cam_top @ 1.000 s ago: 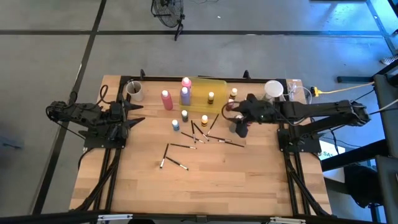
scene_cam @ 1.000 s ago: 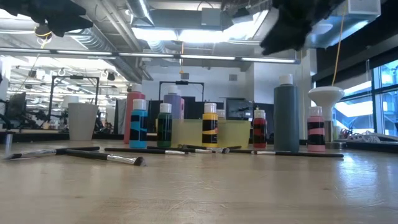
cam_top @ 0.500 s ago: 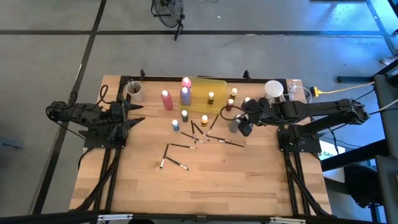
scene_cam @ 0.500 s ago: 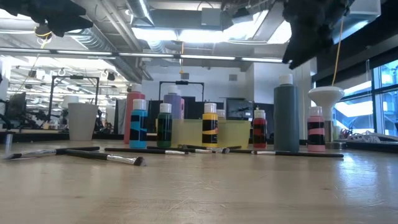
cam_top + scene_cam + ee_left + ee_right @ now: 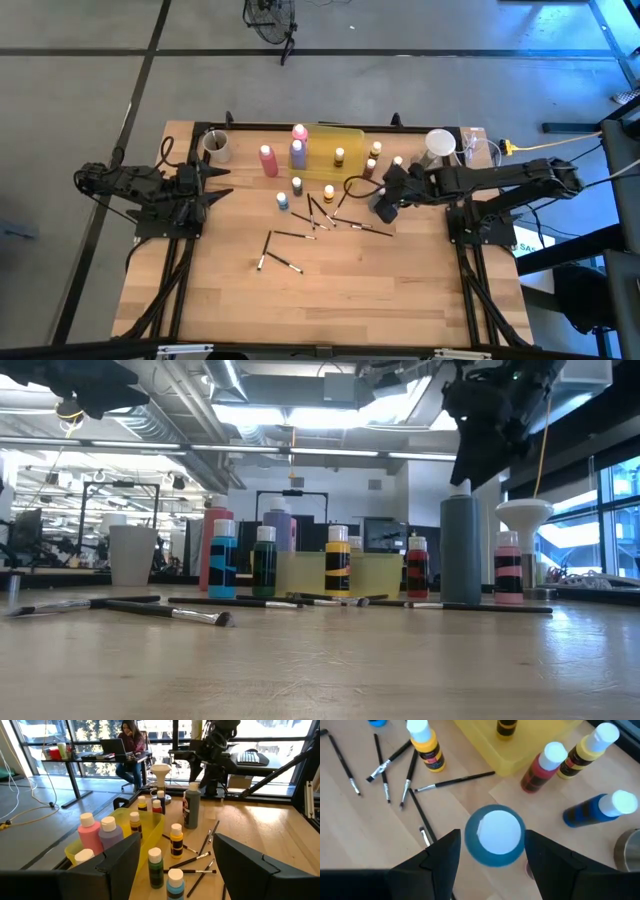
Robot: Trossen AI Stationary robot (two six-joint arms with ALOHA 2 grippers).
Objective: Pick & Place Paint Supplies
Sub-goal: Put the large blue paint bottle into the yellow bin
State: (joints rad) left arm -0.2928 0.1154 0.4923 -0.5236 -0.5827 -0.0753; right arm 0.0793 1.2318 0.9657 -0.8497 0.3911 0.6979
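A tall grey squeeze bottle (image 5: 461, 545) stands upright on its base at the table's right. Its white cap (image 5: 495, 832) shows between the fingers of my right gripper (image 5: 495, 852). That gripper hangs open just above the cap, pointing steeply down, with a finger on either side and a gap to each. Pink (image 5: 266, 160) and purple (image 5: 298, 153) bottles stand by the yellow tray (image 5: 352, 135). Small white-capped bottles (image 5: 329, 192) and thin brushes (image 5: 310, 215) are spread over the middle. My left gripper (image 5: 176, 870) waits open at the table's left edge.
A red (image 5: 542, 767), a yellow (image 5: 587, 750) and a blue bottle (image 5: 595, 810) crowd close to the grey one. A pale cup (image 5: 216, 145) stands far left, a white funnel-shaped cup (image 5: 439, 143) far right. The table's near half is bare wood.
My right gripper has tipped to point more steeply down, rolled about its own line, and sunk onto the grey bottle's top, staying open. The bottle and all other things have kept their places.
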